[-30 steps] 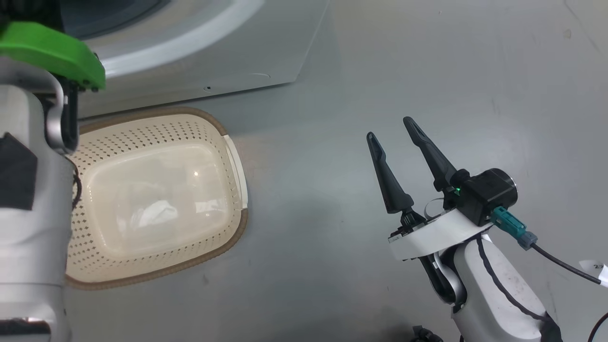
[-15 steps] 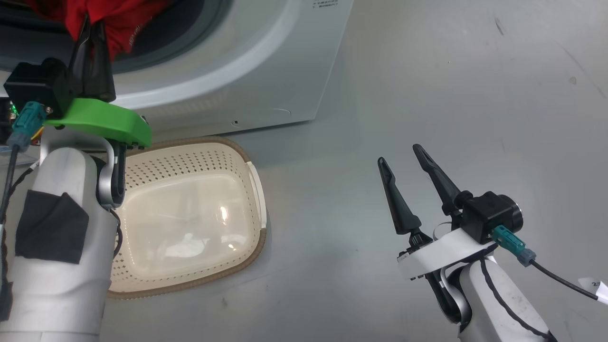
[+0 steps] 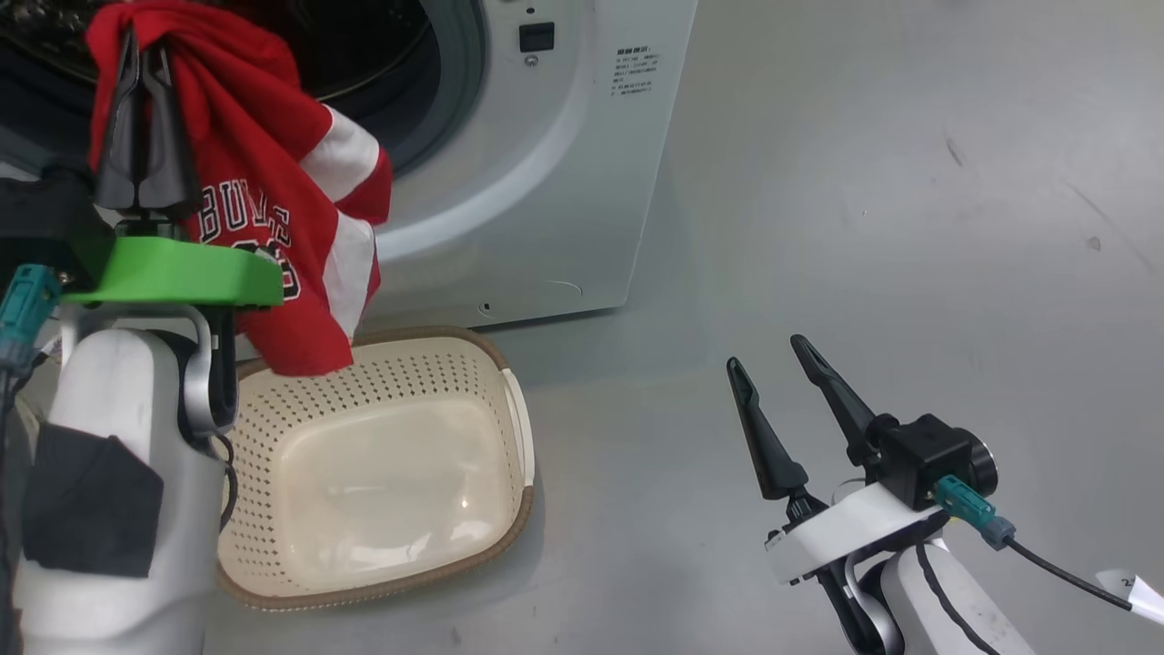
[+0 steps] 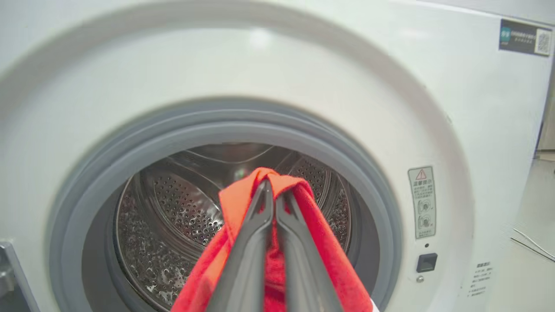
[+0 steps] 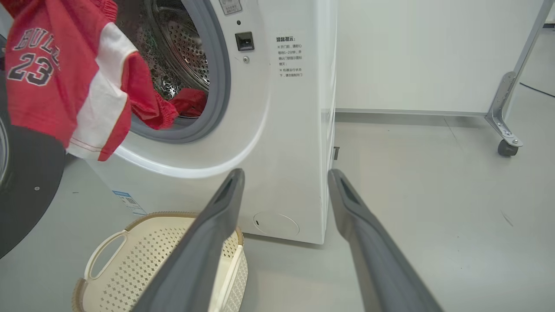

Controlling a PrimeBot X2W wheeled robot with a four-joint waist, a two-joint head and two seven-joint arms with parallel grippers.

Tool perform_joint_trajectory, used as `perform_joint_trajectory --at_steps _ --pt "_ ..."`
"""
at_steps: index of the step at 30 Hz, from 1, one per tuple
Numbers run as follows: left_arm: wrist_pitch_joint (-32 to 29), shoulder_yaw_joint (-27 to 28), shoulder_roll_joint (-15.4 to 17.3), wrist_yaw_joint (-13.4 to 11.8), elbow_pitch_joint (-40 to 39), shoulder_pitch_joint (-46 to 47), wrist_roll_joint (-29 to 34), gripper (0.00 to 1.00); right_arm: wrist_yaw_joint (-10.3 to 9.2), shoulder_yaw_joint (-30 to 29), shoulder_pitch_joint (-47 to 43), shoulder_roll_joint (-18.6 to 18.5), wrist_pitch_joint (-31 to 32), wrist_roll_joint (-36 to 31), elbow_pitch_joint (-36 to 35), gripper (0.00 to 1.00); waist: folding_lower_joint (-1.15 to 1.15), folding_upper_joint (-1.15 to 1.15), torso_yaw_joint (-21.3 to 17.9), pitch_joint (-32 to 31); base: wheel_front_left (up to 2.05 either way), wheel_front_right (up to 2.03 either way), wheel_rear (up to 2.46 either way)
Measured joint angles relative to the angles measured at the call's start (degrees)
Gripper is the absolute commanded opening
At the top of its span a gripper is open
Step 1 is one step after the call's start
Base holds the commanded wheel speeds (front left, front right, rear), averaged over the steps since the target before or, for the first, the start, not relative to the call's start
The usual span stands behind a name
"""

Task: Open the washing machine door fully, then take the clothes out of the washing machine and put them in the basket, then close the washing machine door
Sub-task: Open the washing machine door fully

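One red jersey [image 3: 273, 227] hangs long-axis down from the left claw [image 3: 145, 45], clamped on its top, hem above the basket [image 3: 514, 409]. Another garment [image 5: 188, 102] sits half-hidden in the drum [image 5: 182, 43]; the right claw [image 3: 767, 353] gapes empty.
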State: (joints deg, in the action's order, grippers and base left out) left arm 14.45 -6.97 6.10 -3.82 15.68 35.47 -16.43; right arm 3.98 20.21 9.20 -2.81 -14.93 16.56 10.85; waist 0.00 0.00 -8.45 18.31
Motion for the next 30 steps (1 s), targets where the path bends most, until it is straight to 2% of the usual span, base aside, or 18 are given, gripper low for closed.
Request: perform_joint_trajectory --at_steps 4,14,20,30 --pt "0.26 0.85 -0.21 -0.52 -5.28 -3.72 0.96 0.0 0.0 -0.27 -1.58 0.0 0.0 0.0 0.33 1.0 0.0 0.0 0.26 -2.98 0.0 0.0 0.0" --pt "0.27 1.72 -1.45 -1.63 -12.43 -12.9 1.51 0.0 0.0 -1.19 -4.48 0.0 0.0 -0.16 0.62 1.0 0.0 0.0 1.02 -7.76 0.0 0.0 0.0" --pt "0.27 2.09 -1.8 -2.03 -12.68 -19.78 1.51 0.0 0.0 -1.49 -4.83 0.02 0.0 -0.54 -0.23 1.0 0.0 0.0 1.96 -8.01 0.0 0.0 0.0" --pt "0.26 3.22 -2.6 -2.44 -11.84 -29.02 0.58 0.0 0.08 -1.41 -4.81 0.02 0.0 -1.16 -2.21 1.0 0.0 0.0 1.35 -6.18 0.0 0.0 0.0"
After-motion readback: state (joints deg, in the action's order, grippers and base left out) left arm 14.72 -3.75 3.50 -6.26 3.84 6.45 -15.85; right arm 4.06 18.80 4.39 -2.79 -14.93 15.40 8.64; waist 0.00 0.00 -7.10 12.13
